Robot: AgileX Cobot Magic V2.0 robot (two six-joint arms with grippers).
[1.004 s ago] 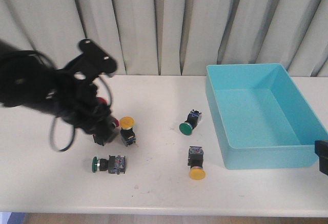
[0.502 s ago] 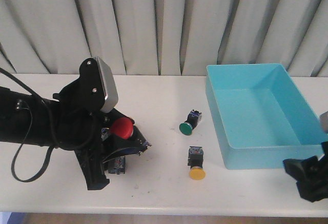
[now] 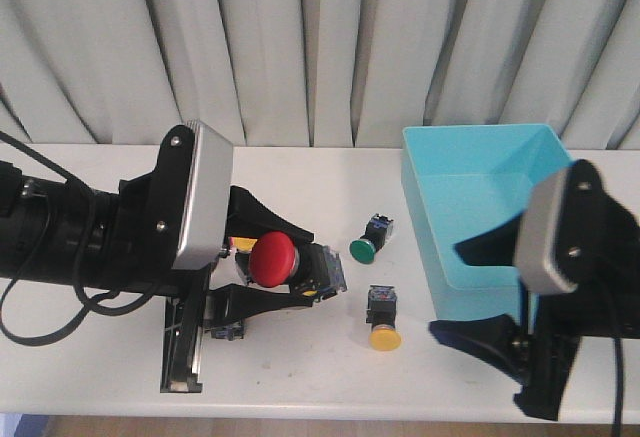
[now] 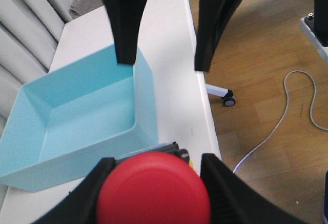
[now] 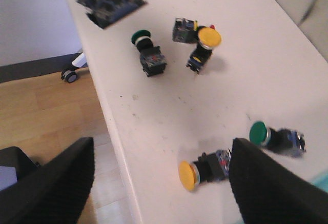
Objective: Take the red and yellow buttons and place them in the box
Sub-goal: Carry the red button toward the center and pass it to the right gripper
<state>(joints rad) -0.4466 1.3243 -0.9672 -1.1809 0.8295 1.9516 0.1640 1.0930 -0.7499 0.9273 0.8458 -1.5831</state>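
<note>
My left gripper [image 3: 285,265] is shut on a red button [image 3: 274,260], held above the table left of centre; its red cap [image 4: 154,189] fills the space between the jaws in the left wrist view. A yellow button [image 3: 384,336] lies on its side near the table's front, and my right gripper [image 3: 470,295] hangs open to its right, above the table in front of the turquoise box [image 3: 478,192]. In the right wrist view that yellow button [image 5: 189,176] lies between the wide-open fingers [image 5: 54,183]. Another yellow button [image 5: 209,38] stands further left.
Two green-capped switches lie on the table, one [image 3: 362,249] in the middle and one [image 5: 140,38] at the left near the front. A black switch body [image 5: 183,29] rests beside the standing yellow button. The table's front edge [image 5: 115,131] runs close to the right gripper.
The left gripper has risen and moved right with the red button in it. The right arm has swung in from the right edge to in front of the box.
</note>
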